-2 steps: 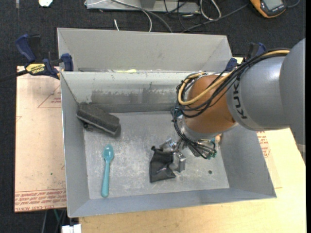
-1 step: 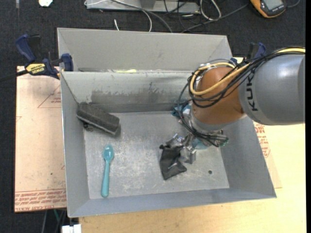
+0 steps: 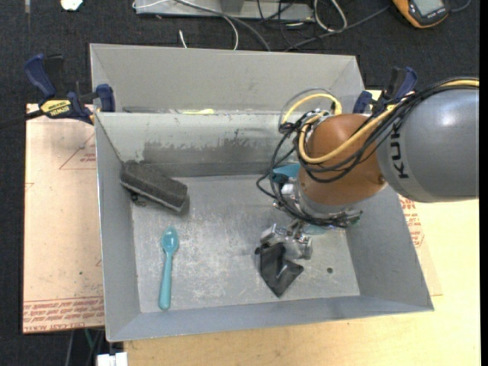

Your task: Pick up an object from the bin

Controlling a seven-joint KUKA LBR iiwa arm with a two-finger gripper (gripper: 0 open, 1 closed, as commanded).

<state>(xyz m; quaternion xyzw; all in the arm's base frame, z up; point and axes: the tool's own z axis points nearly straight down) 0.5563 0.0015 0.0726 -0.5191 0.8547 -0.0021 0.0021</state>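
The gripper stands low in the right half of the bin. At its tip is a dark, wedge-shaped piece close to the near wall; whether that is the gripper's own fingers or something the tip touches or nearly touches cannot be told. Whether the gripper is wide, narrow or clamped cannot be told either, because the orange wrist cover and its cables crowd the view above it.

Hazards, as judged from this position:

- If the piece is a separate object, any contact is at its far edge, not its middle. A lift from there may let it swing, tilt and slip out.
- The near wall is just beside the piece, so a push may wedge it there.

The grey block and the blue spoon lie well apart at the left and pose no obstruction.
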